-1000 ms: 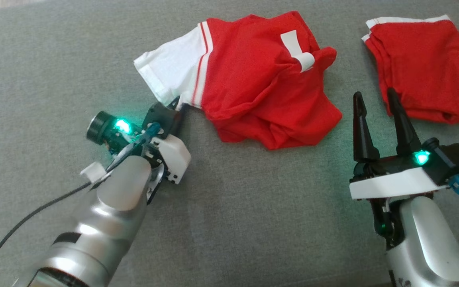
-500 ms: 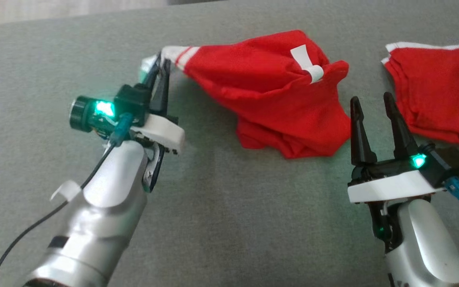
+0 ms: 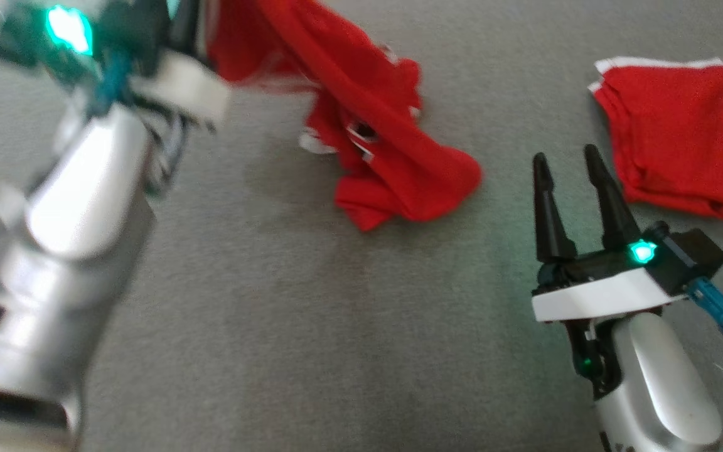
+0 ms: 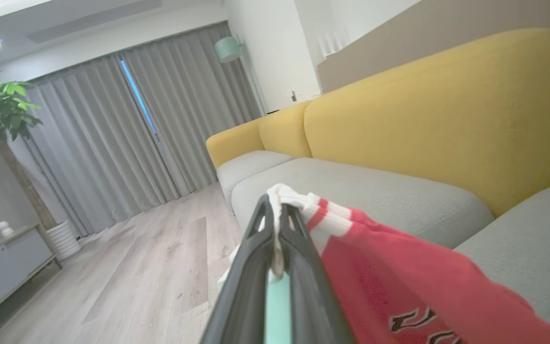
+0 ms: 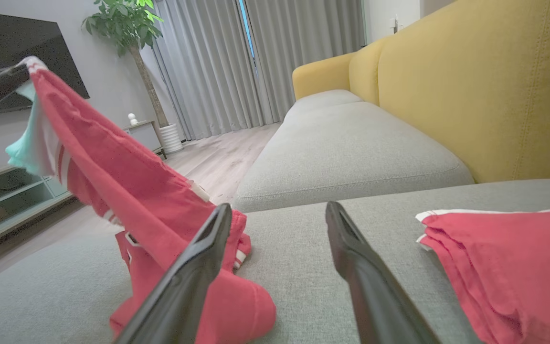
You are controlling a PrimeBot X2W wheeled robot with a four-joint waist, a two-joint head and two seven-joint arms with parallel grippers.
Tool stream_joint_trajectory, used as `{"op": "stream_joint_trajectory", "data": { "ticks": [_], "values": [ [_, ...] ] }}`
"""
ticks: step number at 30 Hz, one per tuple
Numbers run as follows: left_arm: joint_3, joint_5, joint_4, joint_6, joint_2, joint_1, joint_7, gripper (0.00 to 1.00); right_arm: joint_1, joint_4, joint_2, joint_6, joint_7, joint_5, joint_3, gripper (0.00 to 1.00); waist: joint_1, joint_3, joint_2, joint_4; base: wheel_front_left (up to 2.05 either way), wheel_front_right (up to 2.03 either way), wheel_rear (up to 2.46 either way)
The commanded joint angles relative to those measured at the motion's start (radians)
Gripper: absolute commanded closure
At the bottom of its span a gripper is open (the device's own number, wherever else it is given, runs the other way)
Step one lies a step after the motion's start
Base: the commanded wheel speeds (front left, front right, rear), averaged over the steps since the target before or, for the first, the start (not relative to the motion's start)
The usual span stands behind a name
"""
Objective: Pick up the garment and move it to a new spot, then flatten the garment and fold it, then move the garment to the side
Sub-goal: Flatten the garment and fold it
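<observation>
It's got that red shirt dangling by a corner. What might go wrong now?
The left gripper pinches only the white sleeve edge of the red shirt, so the cloth could slip free. The shirt's lower end lies bunched on the grey cushion; it may drag and land crumpled. The open right gripper stands close by and could snag it.

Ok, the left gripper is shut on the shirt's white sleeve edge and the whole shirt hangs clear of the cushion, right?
Not quite. The left gripper is shut on the white sleeve edge of the shirt, but the shirt does not hang clear. The right wrist view shows its lower end lying bunched on the grey cushion.
</observation>
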Motion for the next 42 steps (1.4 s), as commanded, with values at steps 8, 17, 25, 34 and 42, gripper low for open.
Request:
{"op": "stream_joint_trajectory", "data": {
  "ticks": [8, 17, 25, 34, 42],
  "values": [
    [-0.013, 0.053, 0.136, -0.112, 0.123, -0.287, 0.201, 1.00, -0.104, -0.058, -0.002, 0.004, -0.006, 0.075, 0.118, 0.00, 0.0000, 0.106, 0.0000, -0.152, 0.00, 0.00, 0.00],
    [-0.039, 0.071, 0.328, -0.126, 0.083, -0.417, 0.095, 0.00, -0.137, -0.072, -0.002, 0.004, -0.006, 0.111, 0.151, 0.00, 0.0000, 0.148, 0.0000, -0.199, 0.00, 0.00, 0.00],
    [-0.046, 0.045, 0.419, -0.127, 0.029, -0.403, -0.054, 0.00, -0.127, -0.057, -0.002, 0.004, -0.006, 0.076, 0.112, 0.00, 0.0000, 0.110, 0.0000, -0.130, 0.00, 0.00, 0.00],
    [-0.010, -0.047, 0.394, -0.120, -0.021, -0.226, -0.155, 0.00, -0.075, -0.028, -0.002, 0.004, -0.006, 0.009, 0.024, 0.00, 0.0000, 0.014, 0.0000, 0.005, 0.00, 0.00, 0.00],
    [0.041, -0.132, 0.285, -0.096, -0.041, 0.038, -0.172, 0.00, -0.017, -0.013, -0.002, 0.004, -0.006, -0.016, -0.019, 0.00, 0.0000, -0.056, 0.0000, 0.066, 0.00, 0.00, 0.00]
  ]
}}
